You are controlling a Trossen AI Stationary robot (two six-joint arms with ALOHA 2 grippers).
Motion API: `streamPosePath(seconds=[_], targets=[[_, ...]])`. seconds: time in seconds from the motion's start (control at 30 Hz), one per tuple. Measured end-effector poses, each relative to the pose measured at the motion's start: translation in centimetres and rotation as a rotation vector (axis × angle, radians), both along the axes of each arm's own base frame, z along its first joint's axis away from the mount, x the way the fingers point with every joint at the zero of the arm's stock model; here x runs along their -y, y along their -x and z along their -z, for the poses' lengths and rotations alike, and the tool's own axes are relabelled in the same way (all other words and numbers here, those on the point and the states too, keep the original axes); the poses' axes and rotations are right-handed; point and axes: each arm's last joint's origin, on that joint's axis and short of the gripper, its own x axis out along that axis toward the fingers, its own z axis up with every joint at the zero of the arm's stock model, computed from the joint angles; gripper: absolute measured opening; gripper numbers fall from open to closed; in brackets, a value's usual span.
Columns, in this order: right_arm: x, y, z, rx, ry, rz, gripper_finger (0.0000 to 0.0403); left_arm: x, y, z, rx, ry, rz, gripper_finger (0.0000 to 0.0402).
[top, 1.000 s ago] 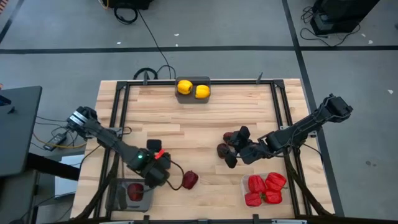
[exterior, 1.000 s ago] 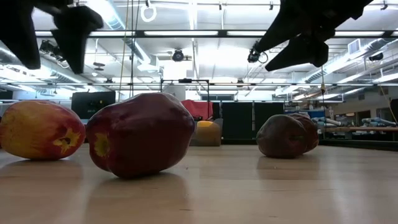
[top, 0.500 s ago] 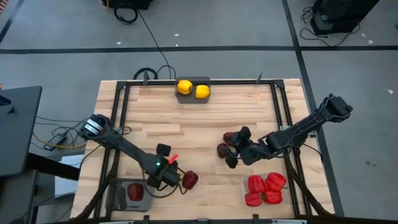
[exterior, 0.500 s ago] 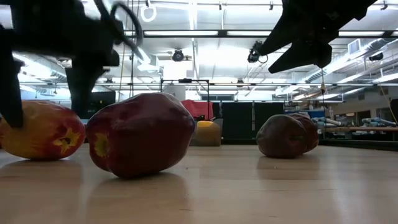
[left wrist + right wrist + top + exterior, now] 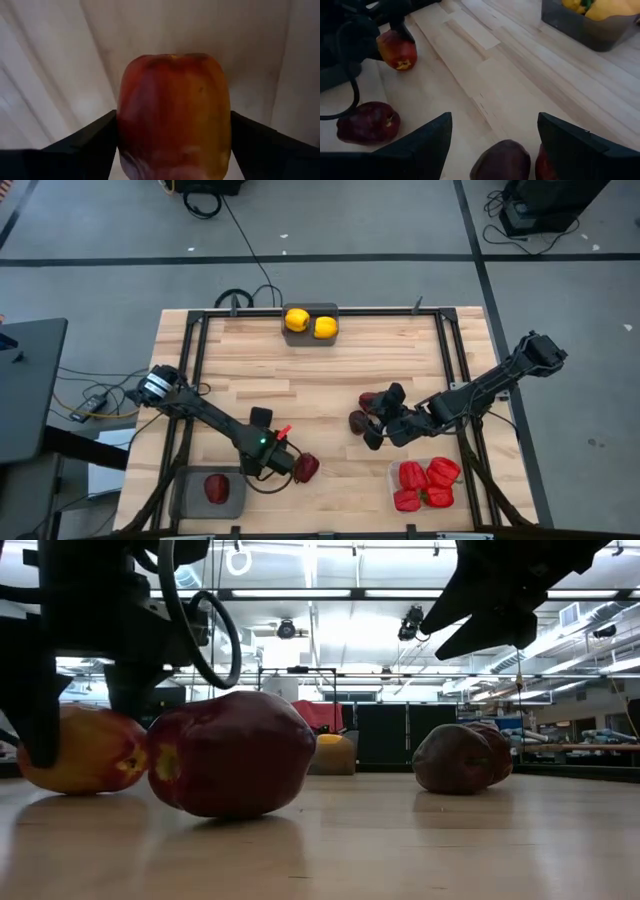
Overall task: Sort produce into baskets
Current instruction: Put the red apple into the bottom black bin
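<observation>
A red-orange apple point(image 5: 175, 110) lies on the table near the front left, between the fingers of my left gripper point(image 5: 278, 462). In the high view the gripper hides it. It also shows in the low view point(image 5: 85, 750) and the right wrist view point(image 5: 396, 50). A dark maroon apple point(image 5: 305, 468) lies on the table touching its right side. My right gripper point(image 5: 383, 418) is open and empty, hovering over two dark maroon apples point(image 5: 358, 422) right of centre. My left gripper has the red-orange apple between its two fingers point(image 5: 85, 145), one against each of two opposite sides point(image 5: 125, 130). The fingers come from above, pointing down point(image 5: 38, 710). The apple rests on the table and leans on the maroon apple point(image 5: 235, 755).
A dark grey basket point(image 5: 190, 495) at the near left corner holds one red apple point(image 5: 216, 487). A clear basket point(image 5: 395, 470) at the near right holds red peppers point(image 5: 425, 485). A dark basket point(image 5: 310, 340) at the far edge holds two yellow fruits point(image 5: 297, 320).
My left gripper has come nearly straight down around the red-orange apple. That apple has slid a little toward the maroon apple and turned slightly. The maroon apple has been nudged a little to the right.
</observation>
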Motion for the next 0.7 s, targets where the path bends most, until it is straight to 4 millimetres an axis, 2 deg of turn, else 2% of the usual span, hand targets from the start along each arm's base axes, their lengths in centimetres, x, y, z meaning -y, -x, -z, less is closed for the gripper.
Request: streamPosePath(seconds=[0.17,0.23,0.4,0.53,0.7], targets=[[0.0,0.0,0.0,0.005,0.008,0.009,0.0303,-0.4,0.8,-0.3,-0.055,-0.056,-0.09,0.0328],[0.0,0.0,-0.1,0.011,0.007,0.011,0.0303,-0.5,1.0,-1.2,-0.067,-0.105,-0.115,0.0328],[0.0,-0.1,-0.1,0.024,-0.002,0.013,0.0303,-0.2,0.9,-4.7,0.024,-0.149,-0.15,0.0329],[0.0,-0.1,-0.1,0.033,-0.019,0.025,0.0303,0.3,1.1,-8.3,0.154,-0.107,-0.175,0.0342],[0.0,0.3,0.8,0.013,-0.014,0.021,0.0303,1.5,3.2,-11.7,0.23,0.011,-0.285,0.0339]])
